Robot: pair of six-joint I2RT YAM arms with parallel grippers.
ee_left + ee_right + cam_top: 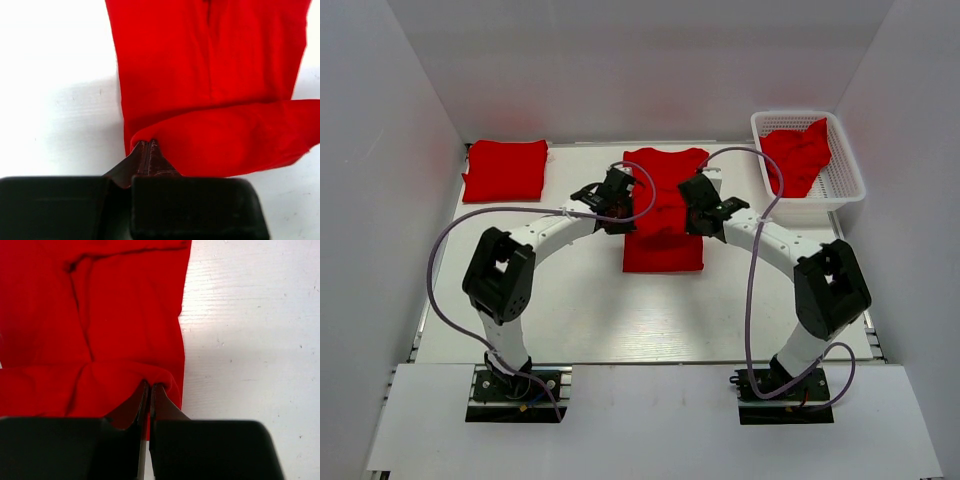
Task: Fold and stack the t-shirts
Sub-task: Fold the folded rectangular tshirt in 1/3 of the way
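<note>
A red t-shirt (663, 225) lies lengthwise on the table's middle, folded into a narrow strip. My left gripper (620, 205) is shut on its left edge and holds up a fold of the cloth (220, 135). My right gripper (705, 207) is shut on its right edge and holds a fold of the same shirt (100, 385). A folded red t-shirt (506, 170) lies at the back left. More red t-shirts (800, 155) are bunched in the basket.
A white mesh basket (845, 190) stands at the back right. White walls enclose the table on three sides. Purple cables loop from both arms over the table.
</note>
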